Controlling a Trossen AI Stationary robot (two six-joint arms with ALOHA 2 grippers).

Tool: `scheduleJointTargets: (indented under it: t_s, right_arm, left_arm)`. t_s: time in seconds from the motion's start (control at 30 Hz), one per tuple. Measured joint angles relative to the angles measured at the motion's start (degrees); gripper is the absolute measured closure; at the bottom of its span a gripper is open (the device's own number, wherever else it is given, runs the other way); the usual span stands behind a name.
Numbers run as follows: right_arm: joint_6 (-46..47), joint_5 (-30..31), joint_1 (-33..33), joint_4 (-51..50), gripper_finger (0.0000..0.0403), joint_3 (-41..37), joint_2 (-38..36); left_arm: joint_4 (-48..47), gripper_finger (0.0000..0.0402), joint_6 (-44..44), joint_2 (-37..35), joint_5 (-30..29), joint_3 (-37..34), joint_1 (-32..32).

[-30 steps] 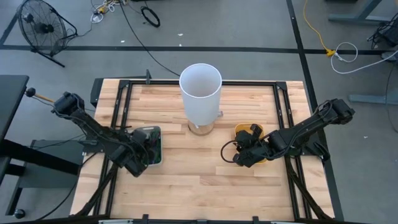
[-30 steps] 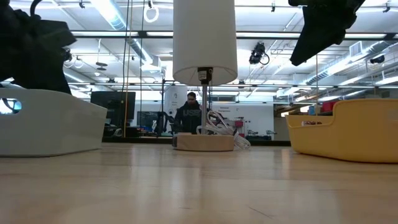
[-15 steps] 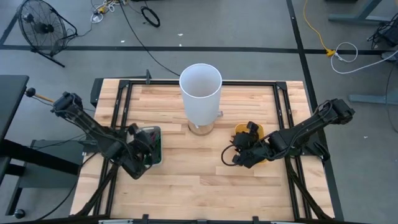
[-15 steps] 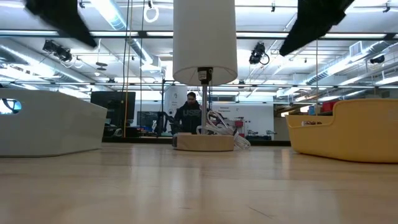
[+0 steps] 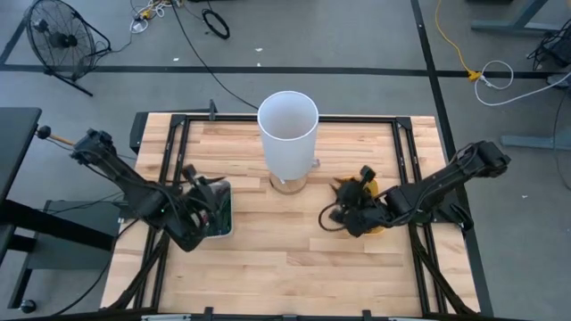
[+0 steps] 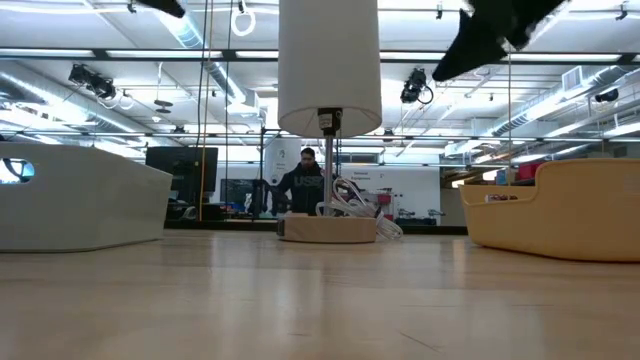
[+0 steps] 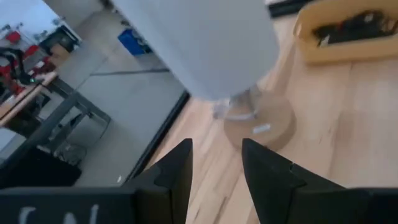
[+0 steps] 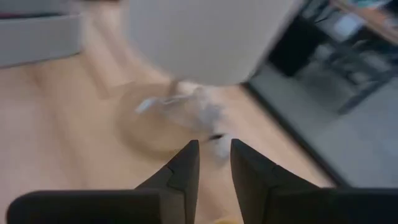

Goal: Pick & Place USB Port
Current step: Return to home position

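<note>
The writing on my feeds includes a small label on the yellow bin (image 6: 570,225) and pale lettering on the left wrist housing. Both are too small or cut off to read.

The left gripper (image 5: 190,174) hangs above the gray bin (image 5: 228,214) at the table's (image 5: 268,267) left side, its arm folded back toward the left edge. Its fingers (image 7: 177,171) stand a little apart with nothing between them.

The right gripper (image 5: 363,174) hangs over the yellow bin, its arm reaching in from the right edge. Those fingers (image 8: 185,168) show only a narrow gap — also empty.

Both wrists face the white cylinder (image 5: 287,134) on its wooden base (image 6: 328,228) at mid-table.

Black chargers (image 7: 357,25) lie inside the yellow bin; the gray bin's contents I cannot make out — the left arm covers most of it.

A person (image 6: 305,185) stands far behind the table.
</note>
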Motion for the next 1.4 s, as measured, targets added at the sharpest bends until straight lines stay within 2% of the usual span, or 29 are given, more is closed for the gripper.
scheduleJointTargets:
  t_s: [0.07, 0.17, 0.27, 0.33, 0.4, 0.5, 0.57, 0.6, 0.7, 0.73, 0.83, 1.0, 1.1, 1.23, 1.33, 1.4]
  right_arm:
    - [-0.95, 0.25, -0.52, 2.7, 0.0311, -3.88, -2.38]
    - [-3.23, -5.19, -1.15, 9.9, 0.0311, -12.03, -8.39]
    - [-7.44, -7.63, -1.19, 20.29, 0.0311, -20.45, -17.71]
    - [-11.39, -11.09, -1.17, 27.76, 0.0311, -25.67, -25.4]
    - [-17.12, -16.61, -1.21, 36.57, 0.0311, -30.8, -33.09]
    - [-24.24, -24.66, -1.31, 48.54, 0.0311, -37.42, -43.29]
    - [-26.77, -26.44, -1.59, 49.92, 0.0311, -40.51, -48.85]
    - [-26.88, -26.21, -1.88, 49.62, 0.0311, -41.65, -51.28]
    - [-26.92, -27.15, -3.26, 47.01, 0.0311, -44.28, -57.83]
    - [-27.55, -29.09, -3.77, 46.46, 0.0311, -44.71, -59.92]
    - [-31.3, -35.55, -5.19, 46.13, 0.0311, -45.39, -66.27]
    - [-34.41, -40.95, -6.18, 39.77, 0.0311, -45.39, -76.91]
    - [-32.72, -42.3, -6.43, 35.28, 0.0311, -44.95, -76.82]
    - [-30.54, -45.48, -6.4, 35.71, 0.0311, -46.4, -76.94]
    - [-29.41, -45.0, -6.43, 39.66, 0.0311, -50.05, -76.94]
    - [-28.93, -44.53, -6.51, 43.32, 0.0311, -53.85, -76.96]
  left_arm:
    - [1.49, 0.0257, 0.0, -2.71, 1.63, -3.76, -0.01]
    - [6.55, 0.0257, -0.02, -8.93, 2.53, -10.45, -0.99]
    - [16.96, 0.0257, 4.5, -15.88, 1.45, -18.31, -2.59]
    - [27.65, 0.0257, 12.48, -20.66, 2.3, -23.33, -3.4]
    - [39.85, 0.0257, 22.65, -25.24, 6.1, -28.22, -3.8]
    - [64.89, 0.0257, 41.71, -31.42, 15.77, -35.63, -2.4]
    - [78.4, 0.0257, 52.41, -34.2, 24.98, -40.05, 0.14]
    - [81.73, 0.0257, 55.04, -35.34, 27.76, -41.68, 1.82]
    - [82.51, 0.0257, 52.82, -38.28, 29.87, -45.64, 8.53]
    - [82.42, 0.0257, 51.47, -39.22, 32.36, -47.1, 11.24]
    - [84.55, 0.0257, 47.81, -42.43, 44.98, -51.5, 19.46]
    - [85.32, 0.0257, 41.18, -45.5, 53.13, -57.32, 31.6]
    - [86.14, 0.0257, 38.28, -47.34, 61.37, -59.66, 38.59]
    - [86.14, 0.0257, 34.86, -47.47, 71.09, -60.33, 45.07]
    - [86.59, 0.0257, 34.59, -47.21, 74.43, -60.33, 47.08]
    - [86.79, 0.0257, 34.98, -47.14, 74.64, -60.33, 47.59]
